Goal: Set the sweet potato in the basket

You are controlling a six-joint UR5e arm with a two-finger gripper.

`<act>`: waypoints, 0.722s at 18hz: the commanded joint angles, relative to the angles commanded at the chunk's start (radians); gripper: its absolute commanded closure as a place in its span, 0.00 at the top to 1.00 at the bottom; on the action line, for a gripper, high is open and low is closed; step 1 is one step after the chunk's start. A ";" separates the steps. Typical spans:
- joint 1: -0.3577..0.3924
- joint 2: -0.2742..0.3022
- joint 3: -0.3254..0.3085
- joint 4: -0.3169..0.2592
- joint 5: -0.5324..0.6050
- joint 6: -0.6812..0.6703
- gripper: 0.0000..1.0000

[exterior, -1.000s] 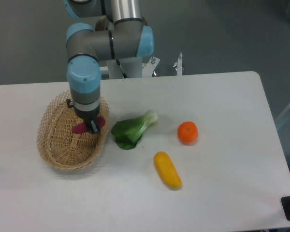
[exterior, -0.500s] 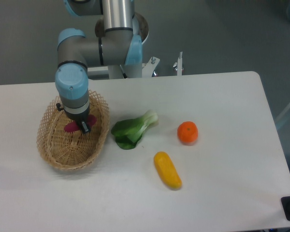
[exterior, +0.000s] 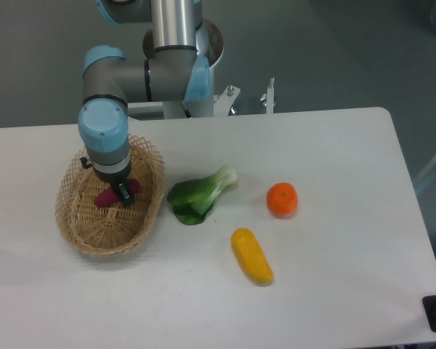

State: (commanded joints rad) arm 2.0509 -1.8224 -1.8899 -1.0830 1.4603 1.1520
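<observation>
- Over the last second the tool (exterior: 123, 195) has carried the sweet potato (exterior: 106, 196) leftward from the basket's right rim to a spot over the middle of the basket (exterior: 81, 234), and it now sits lower than it did half a second ago.
- That shift suggests the carry is essentially over: the sweet potato is inside the basket's outline, low against the woven floor, though whether it actually touches the weave cannot be told from this view.
- The tool appears clamped on the sweet potato, with the magenta ends showing on either side of the dark fingers; release does not look to have happened yet.
- My judgement is that only letting go and lifting away remain.
- The arm reaches down from its base behind the bench (exterior: 334, 291), wrist pointing nearly straight down into the basket, the blue joint cap facing the camera.
- The bok choy (exterior: 200, 196), orange fruit (exterior: 282, 200) and yellow vegetable (exterior: 251, 256) lie on the bench to the right, the bok choy right beside the basket and the other two farther off.
</observation>
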 joint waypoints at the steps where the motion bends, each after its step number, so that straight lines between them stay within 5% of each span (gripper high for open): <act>1: 0.017 0.009 0.003 0.002 0.003 0.002 1.00; 6: 0.129 0.054 0.046 0.011 0.009 0.017 1.00; 13: 0.310 0.055 0.066 0.011 0.135 0.231 1.00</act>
State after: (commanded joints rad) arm 2.3605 -1.7671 -1.8239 -1.0723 1.5954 1.3834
